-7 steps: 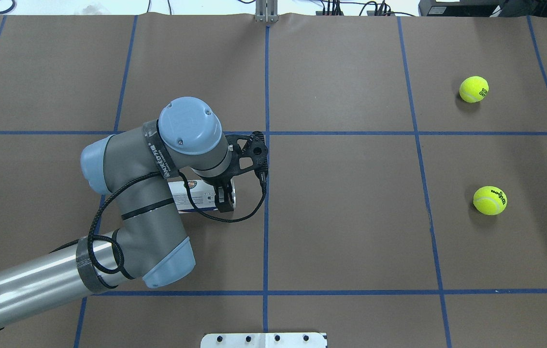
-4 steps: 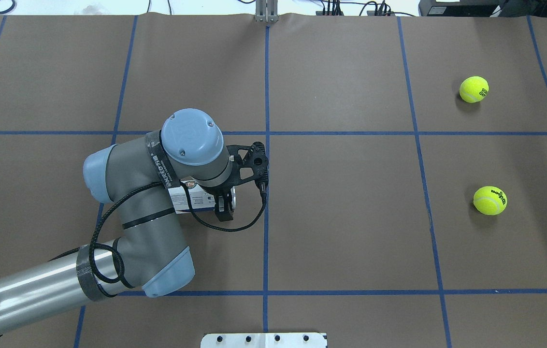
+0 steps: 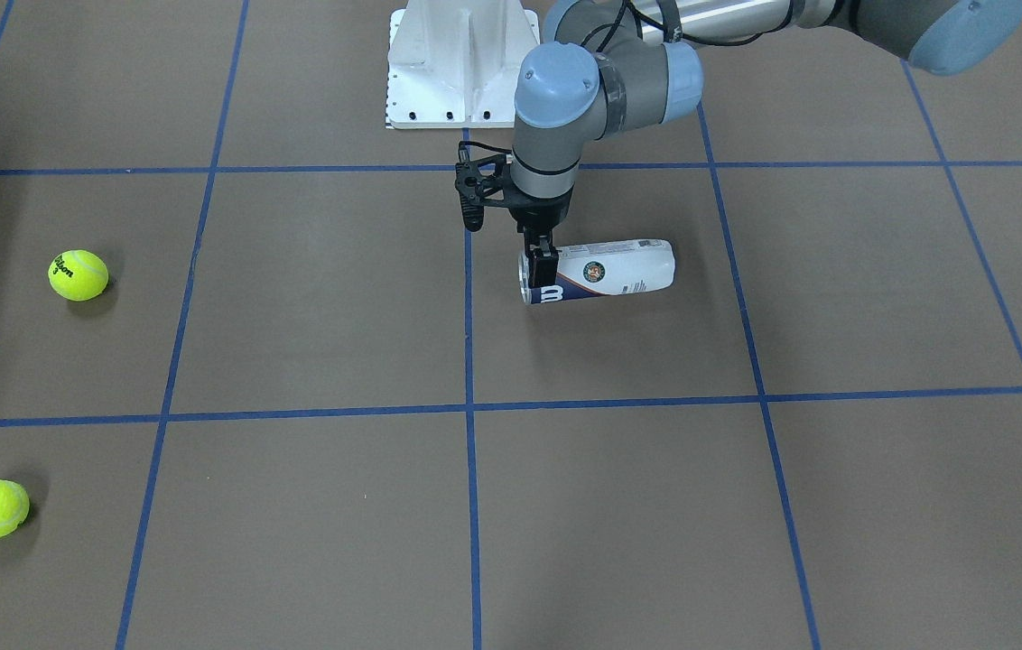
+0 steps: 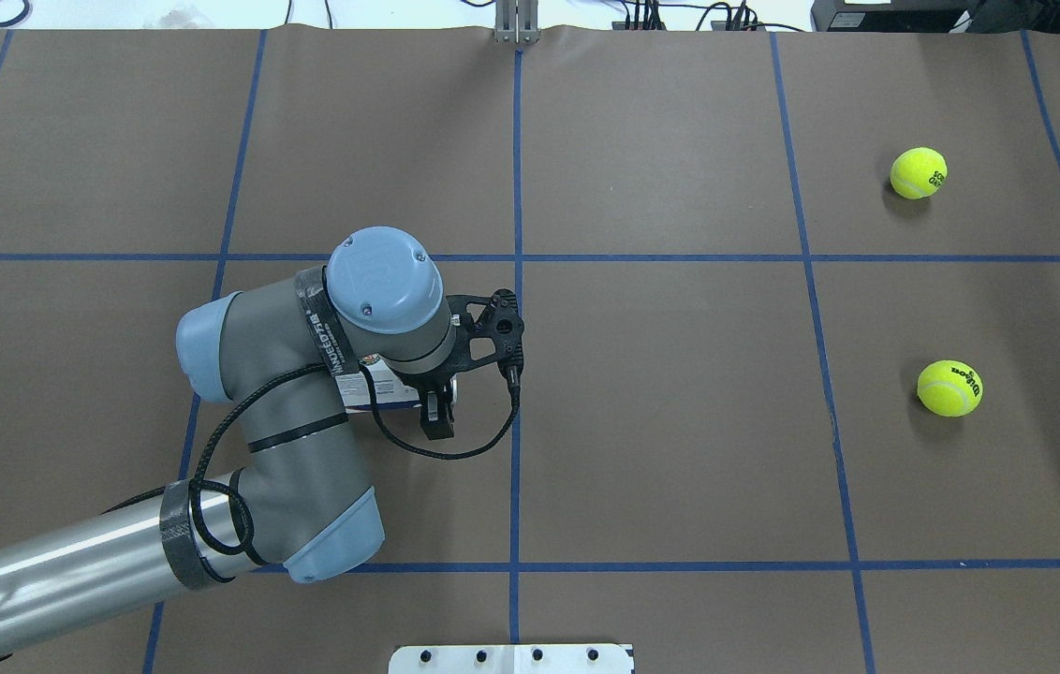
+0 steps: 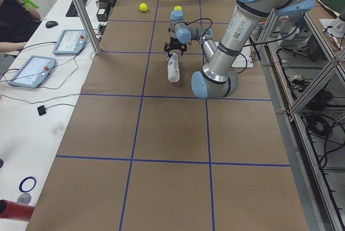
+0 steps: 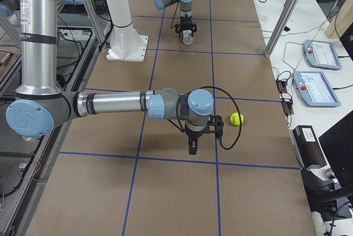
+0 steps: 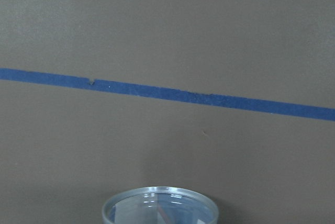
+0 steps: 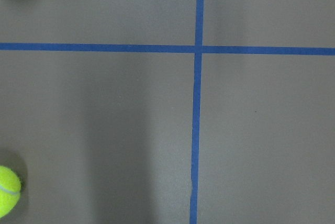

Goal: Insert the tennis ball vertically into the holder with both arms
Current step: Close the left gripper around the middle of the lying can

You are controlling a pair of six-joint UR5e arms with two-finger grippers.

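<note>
The holder (image 3: 606,270), a white and navy can, lies on its side near the table's middle, mouth toward the centre line. It also shows in the overhead view (image 4: 378,387). My left gripper (image 3: 540,273) points straight down at the can's mouth end, open, with one finger (image 4: 437,418) on the can's near side. The left wrist view shows only the can's rim (image 7: 159,204). Two tennis balls (image 4: 918,173) (image 4: 949,388) lie far on my right side. My right gripper (image 6: 191,145) hangs over the table near one ball (image 6: 236,118); I cannot tell if it is open.
The white pedestal base (image 3: 461,63) stands at the robot's edge of the table. Blue tape lines (image 4: 515,412) grid the brown table cover. The right wrist view catches both balls at its left edge (image 8: 8,190). Tablets and an operator sit beyond the far edge (image 5: 32,69).
My left wrist and gripper have shifted toward the robot's side and come down over the can's mouth end. The can and both balls have stayed put.
</note>
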